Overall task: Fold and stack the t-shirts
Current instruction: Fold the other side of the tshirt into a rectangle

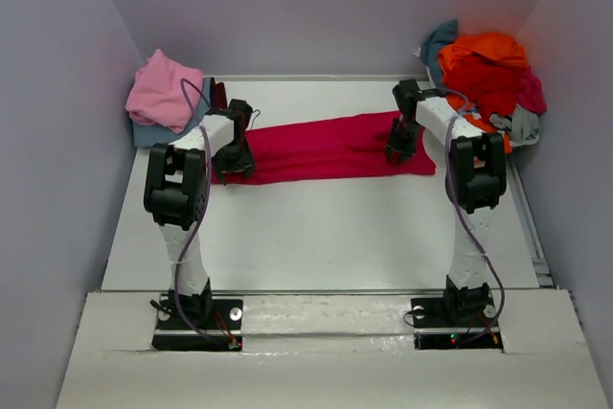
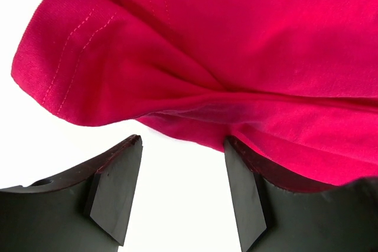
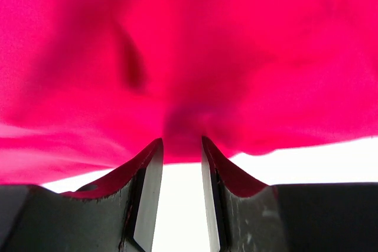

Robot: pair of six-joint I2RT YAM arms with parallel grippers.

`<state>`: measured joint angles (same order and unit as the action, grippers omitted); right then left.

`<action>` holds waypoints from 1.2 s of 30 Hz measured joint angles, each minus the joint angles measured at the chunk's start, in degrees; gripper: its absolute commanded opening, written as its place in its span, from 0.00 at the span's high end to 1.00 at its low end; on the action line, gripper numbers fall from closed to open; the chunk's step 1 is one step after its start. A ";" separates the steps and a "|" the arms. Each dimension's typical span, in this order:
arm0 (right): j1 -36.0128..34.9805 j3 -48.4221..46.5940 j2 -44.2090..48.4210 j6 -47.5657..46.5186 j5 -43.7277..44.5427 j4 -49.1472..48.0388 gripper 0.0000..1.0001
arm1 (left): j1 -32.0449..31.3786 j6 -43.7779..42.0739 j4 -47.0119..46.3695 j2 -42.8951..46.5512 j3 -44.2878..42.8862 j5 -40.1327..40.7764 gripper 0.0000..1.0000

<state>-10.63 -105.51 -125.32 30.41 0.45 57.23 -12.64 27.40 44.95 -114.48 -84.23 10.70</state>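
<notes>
A magenta-red t-shirt [image 1: 326, 146] lies folded into a long band across the far part of the white table [image 1: 316, 237]. My left gripper [image 1: 233, 168] is at the band's left end. In the left wrist view the gripper [image 2: 183, 146] is open, with the shirt's hemmed edge [image 2: 118, 81] just beyond the fingertips. My right gripper [image 1: 399, 152] is at the band's right end. In the right wrist view it [image 3: 182, 146] is nearly closed, with the cloth's edge beneath its tips.
A folded pink tee [image 1: 165, 91] lies on a dusty blue one [image 1: 151, 133] at the far left corner. A loose pile of orange, red, teal and grey tees [image 1: 484, 69] sits at the far right corner. Grey walls stand on three sides.
</notes>
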 measured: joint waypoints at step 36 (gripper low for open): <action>-0.46 3.17 1.27 -0.02 -1.51 1.86 0.62 | 0.00 -1.07 0.74 0.35 1.18 -0.02 0.31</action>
<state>-11.09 -102.35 -124.05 30.39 -1.06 59.09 -12.64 26.33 45.69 -114.13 -83.05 10.68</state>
